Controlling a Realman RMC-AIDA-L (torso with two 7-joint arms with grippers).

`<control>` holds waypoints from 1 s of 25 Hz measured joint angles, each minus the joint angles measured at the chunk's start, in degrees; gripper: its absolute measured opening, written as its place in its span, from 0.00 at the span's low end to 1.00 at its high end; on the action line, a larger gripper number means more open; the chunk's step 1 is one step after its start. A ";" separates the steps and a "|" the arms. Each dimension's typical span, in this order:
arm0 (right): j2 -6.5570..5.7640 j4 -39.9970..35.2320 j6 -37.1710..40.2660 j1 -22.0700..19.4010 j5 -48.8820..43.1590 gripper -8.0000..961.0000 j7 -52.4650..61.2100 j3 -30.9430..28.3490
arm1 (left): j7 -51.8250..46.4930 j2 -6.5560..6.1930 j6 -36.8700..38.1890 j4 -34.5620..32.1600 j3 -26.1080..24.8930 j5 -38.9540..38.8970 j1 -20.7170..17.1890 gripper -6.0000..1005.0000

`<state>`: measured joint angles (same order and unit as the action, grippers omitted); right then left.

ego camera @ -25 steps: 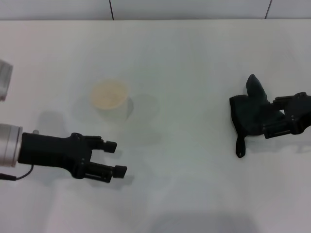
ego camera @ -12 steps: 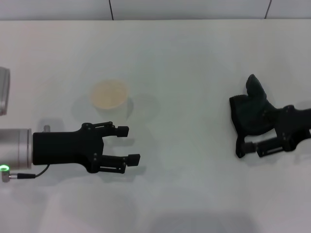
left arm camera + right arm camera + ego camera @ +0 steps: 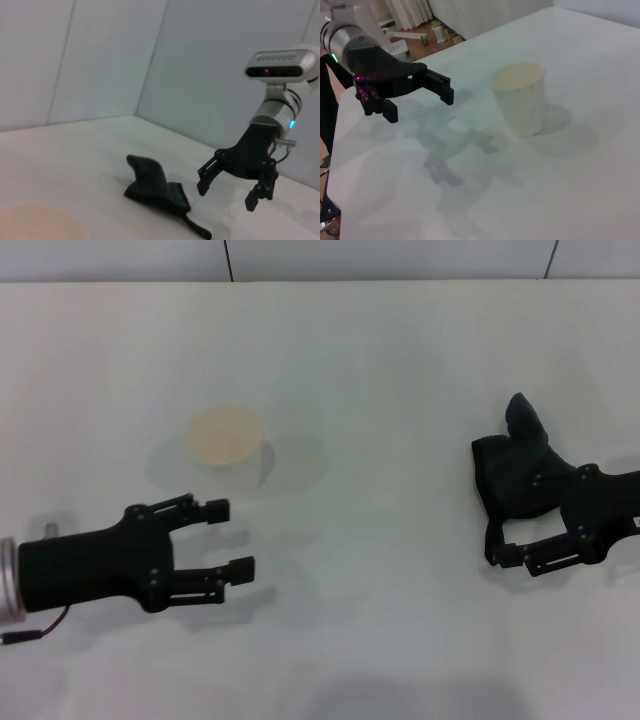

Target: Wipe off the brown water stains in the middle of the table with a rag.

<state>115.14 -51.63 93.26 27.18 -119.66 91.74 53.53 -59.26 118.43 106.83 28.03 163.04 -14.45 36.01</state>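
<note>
The dark rag [image 3: 512,472] lies crumpled on the white table [image 3: 400,360] at the right, its strap [image 3: 492,540] trailing toward the front. My right gripper [image 3: 521,519] is open at the rag's right side. One finger is over the rag's edge and the other is near the strap end. The left wrist view shows the right gripper [image 3: 231,196] hovering open beside the rag [image 3: 156,187], not holding it. My left gripper [image 3: 233,537] is open and empty, in front of the cup. No brown stain shows on the table.
A white paper cup [image 3: 226,443] with pale orange-brown liquid stands left of centre; it also shows in the right wrist view [image 3: 522,103] with the left gripper [image 3: 419,104] beyond it. The table's far edge meets a tiled wall [image 3: 390,258].
My left gripper moved toward the cup, then drew back to the left, staying open. My right gripper shifted toward the front beside the rag with its fingers still spread wide. The rag has not moved.
</note>
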 joint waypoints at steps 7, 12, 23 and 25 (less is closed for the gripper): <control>0.05 0.58 -0.59 1.28 -0.06 0.91 0.18 1.39 | -2.68 -0.39 -0.25 2.01 0.00 -2.63 -2.66 0.89; -0.08 0.81 -5.62 1.57 -0.73 0.91 -0.24 4.82 | -3.70 -0.46 -0.42 2.07 0.00 -2.82 -2.89 0.89; -0.06 0.46 -9.18 0.81 1.43 0.91 -0.36 3.15 | -4.74 -0.48 -0.43 2.02 0.09 -2.24 -3.34 0.89; -0.11 0.12 -8.91 0.33 1.48 0.91 -0.45 3.15 | -4.74 -0.47 -0.42 2.02 0.09 -2.09 -3.14 0.89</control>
<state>115.04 -51.51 84.35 27.51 -118.19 91.29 56.68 -64.00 117.96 106.42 30.05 163.13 -16.54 32.87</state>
